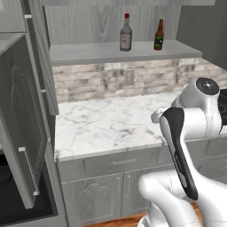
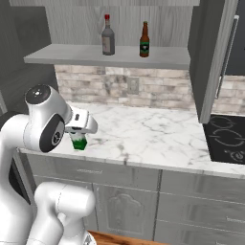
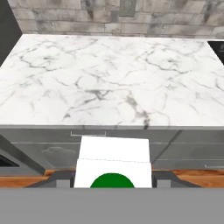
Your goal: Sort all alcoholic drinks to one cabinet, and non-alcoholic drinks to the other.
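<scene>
My gripper (image 2: 79, 139) is shut on a green and white carton (image 2: 79, 142), held in the air in front of the marble counter (image 2: 153, 134). In the hand view the carton (image 3: 113, 162) sits between the fingertips, white on top with a green patch below. A clear-grey bottle with a red cap (image 1: 126, 35) (image 2: 108, 37) and a slimmer brown bottle with a green label (image 1: 158, 36) (image 2: 144, 41) stand upright on the long shelf of the wide wall cabinet (image 1: 102, 54) (image 2: 91, 55). The narrower cabinet's grey shelf (image 1: 8, 42) shows at the far left.
An open dark-grey door (image 1: 22, 128) hangs at the left, over the black oven (image 1: 11, 195). Another open cabinet door (image 2: 210, 62) stands to the right of the shelf, with a black cooktop (image 2: 226, 139) below it. Drawers and doors (image 2: 143, 191) run under the counter.
</scene>
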You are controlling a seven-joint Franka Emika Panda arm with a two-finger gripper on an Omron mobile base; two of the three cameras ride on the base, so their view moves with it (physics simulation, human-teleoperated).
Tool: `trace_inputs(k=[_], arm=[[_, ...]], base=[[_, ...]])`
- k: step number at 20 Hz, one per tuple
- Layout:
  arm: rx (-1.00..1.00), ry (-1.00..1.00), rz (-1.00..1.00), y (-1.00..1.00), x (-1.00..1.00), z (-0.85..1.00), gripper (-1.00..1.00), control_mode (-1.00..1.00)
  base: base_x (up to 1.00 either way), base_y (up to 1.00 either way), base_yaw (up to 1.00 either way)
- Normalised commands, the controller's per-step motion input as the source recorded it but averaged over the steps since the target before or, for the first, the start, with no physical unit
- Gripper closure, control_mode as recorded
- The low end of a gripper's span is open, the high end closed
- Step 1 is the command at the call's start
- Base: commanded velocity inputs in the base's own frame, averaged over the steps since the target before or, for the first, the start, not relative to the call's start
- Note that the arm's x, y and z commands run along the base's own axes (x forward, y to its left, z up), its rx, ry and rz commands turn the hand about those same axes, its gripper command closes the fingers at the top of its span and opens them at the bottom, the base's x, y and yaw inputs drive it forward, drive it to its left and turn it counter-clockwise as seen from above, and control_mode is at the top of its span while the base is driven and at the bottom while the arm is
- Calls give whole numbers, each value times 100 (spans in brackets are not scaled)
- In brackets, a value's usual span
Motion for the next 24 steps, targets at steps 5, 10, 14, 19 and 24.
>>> trace_inputs(k=[5, 10, 14, 19, 24], arm=[[0, 0, 0, 0, 0, 0, 100, 100], [0, 0, 0, 0, 0, 0, 100, 100], [0, 0, 0, 0, 0, 0, 100, 100], [0, 0, 0, 0, 0, 0, 100, 100], [0, 0, 0, 0, 0, 0, 100, 100]], base=[[-10, 0, 0], [-28, 0, 0], [-46, 0, 0], [-57, 0, 0], [-63, 0, 0]])
